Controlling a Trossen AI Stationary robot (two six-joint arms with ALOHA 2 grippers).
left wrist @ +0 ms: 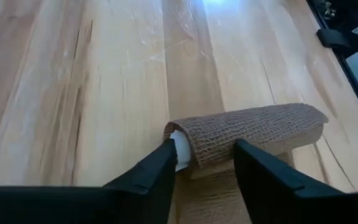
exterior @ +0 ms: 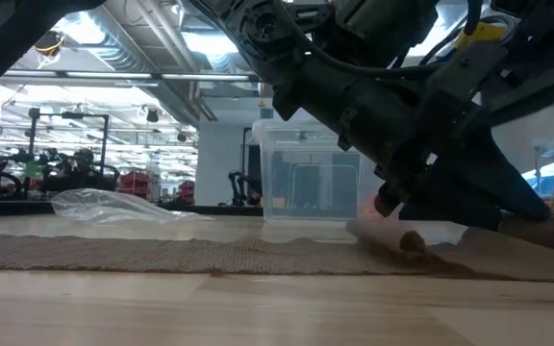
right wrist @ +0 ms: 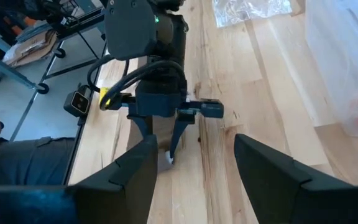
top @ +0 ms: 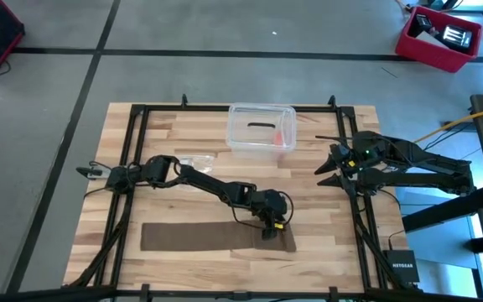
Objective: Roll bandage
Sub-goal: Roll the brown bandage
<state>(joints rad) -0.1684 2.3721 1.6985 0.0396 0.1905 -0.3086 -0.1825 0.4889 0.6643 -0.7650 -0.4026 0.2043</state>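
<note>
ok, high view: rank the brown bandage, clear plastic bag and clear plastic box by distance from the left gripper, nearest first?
1. Dark brown fabric bandage: under the left gripper, near edge.
2. Small clear plastic bag: mid-table, toward the left arm's base.
3. Clear plastic box: far edge, centre.
</note>
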